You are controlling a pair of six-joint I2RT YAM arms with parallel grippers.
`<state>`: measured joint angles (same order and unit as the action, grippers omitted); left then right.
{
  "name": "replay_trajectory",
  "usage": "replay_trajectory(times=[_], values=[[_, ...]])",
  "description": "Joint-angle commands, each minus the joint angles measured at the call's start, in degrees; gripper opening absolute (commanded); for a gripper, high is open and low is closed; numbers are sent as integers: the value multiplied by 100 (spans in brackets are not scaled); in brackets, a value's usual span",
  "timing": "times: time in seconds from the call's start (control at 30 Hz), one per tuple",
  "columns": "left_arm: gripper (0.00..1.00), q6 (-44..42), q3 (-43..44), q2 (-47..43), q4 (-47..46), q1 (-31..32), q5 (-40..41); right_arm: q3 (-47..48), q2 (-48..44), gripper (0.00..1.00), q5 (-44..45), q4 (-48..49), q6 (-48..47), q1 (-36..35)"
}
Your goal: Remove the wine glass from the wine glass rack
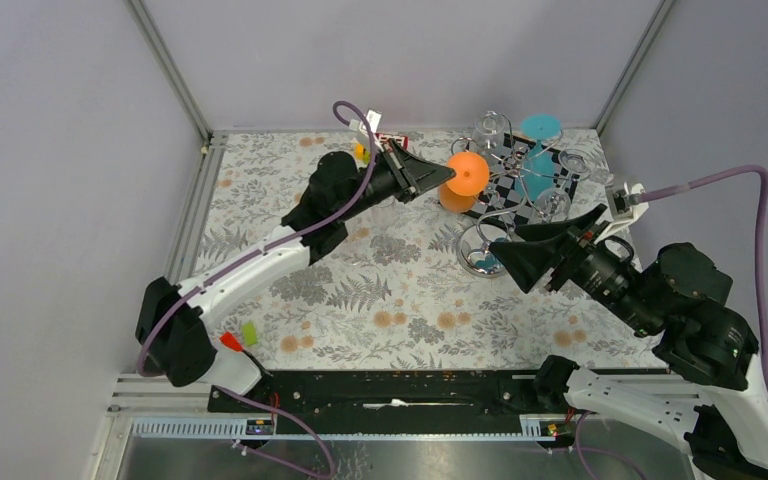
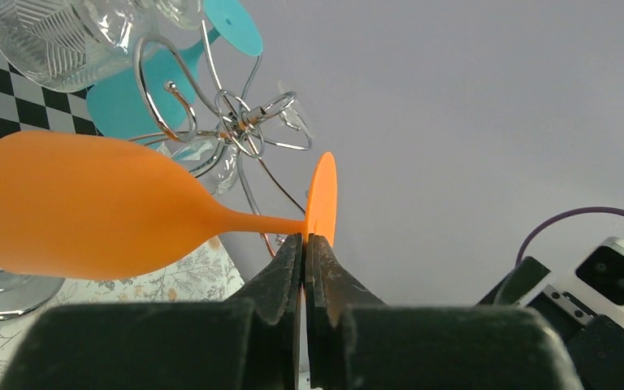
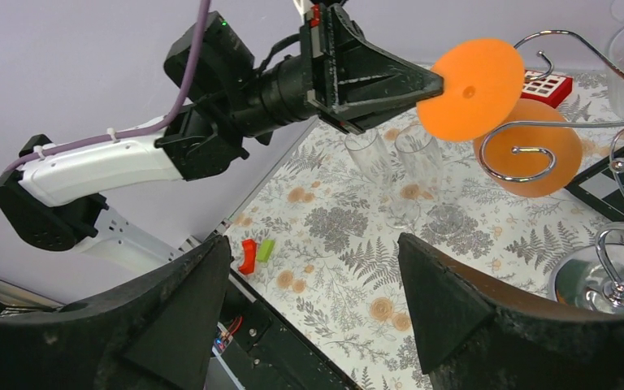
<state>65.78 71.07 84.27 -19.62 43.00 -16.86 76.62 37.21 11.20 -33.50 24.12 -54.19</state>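
Note:
My left gripper (image 1: 450, 173) is shut on the flat round foot (image 2: 322, 195) of an orange wine glass (image 2: 89, 207) and holds it upside down above the table. The glass is at the left side of the chrome wire rack (image 1: 520, 190), close to its curled arms (image 2: 236, 130). In the right wrist view a spiral arm (image 3: 528, 154) crosses in front of the orange bowl (image 3: 552, 171); I cannot tell whether they touch. A teal glass (image 1: 538, 150) and clear glasses (image 2: 65, 41) hang on the rack. My right gripper (image 1: 540, 240) is open and empty high above the table, in front of the rack.
The rack stands by a black-and-white checkered board (image 1: 550, 180). Two clear glasses (image 3: 398, 154) stand on the floral cloth left of the rack. Red and green blocks (image 3: 256, 252) lie near the front left edge. A red tray (image 3: 544, 85) is at the back.

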Motion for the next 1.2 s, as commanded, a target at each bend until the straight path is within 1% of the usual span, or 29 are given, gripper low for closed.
replay_trajectory(times=[0.0, 0.17, 0.27, 0.33, 0.37, 0.47, 0.53, 0.67, 0.73, 0.83, 0.9, 0.97, 1.07, 1.17], values=[[0, -277, -222, -666, -160, -22, 432, -95, -3, 82, -72, 446, 48, 27], [0, -254, -768, -1322, -146, -148, 730, -208, 41, 83, 1, 678, 108, 27], [0, -45, -1097, -1852, -180, -235, 783, -285, 118, 83, 109, 797, 221, 32], [0, 172, -1334, -2198, -245, -320, 761, -545, 79, 83, 113, 1257, 396, 32], [0, 261, -1431, -2382, -289, -365, 798, -773, 65, 84, 72, 1668, 511, 32], [0, 428, -1534, -2811, -208, -529, 931, -1104, 175, 84, 53, 2445, 816, 30], [0, 689, -1553, -2991, -198, -758, 783, -1171, 349, 84, 110, 2699, 979, 27], [0, 1363, -1742, -3334, -628, -1301, 252, -1372, 624, 85, 173, 3238, 1242, 23], [0, 1652, -1836, -3500, -739, -1525, 29, -1504, 697, 86, 199, 3712, 1335, 23], [0, 1884, -1957, -3689, -931, -1782, -287, -1703, 785, 86, 139, 4412, 1190, 23], [0, 2122, -2034, -3744, -1186, -2021, -617, -1710, 833, 86, 163, 4725, 898, 30], [0, 2513, -2174, -3747, -1651, -2198, -931, -1529, 953, 87, 197, 4697, 683, 36], [0, 3305, -2441, -3616, -2671, -2382, -1268, -1089, 1248, 87, 297, 4145, 598, 121], [0, 4186, -2696, -3406, -3760, -2448, -1360, -818, 1588, 87, 155, 3744, 788, 590]])
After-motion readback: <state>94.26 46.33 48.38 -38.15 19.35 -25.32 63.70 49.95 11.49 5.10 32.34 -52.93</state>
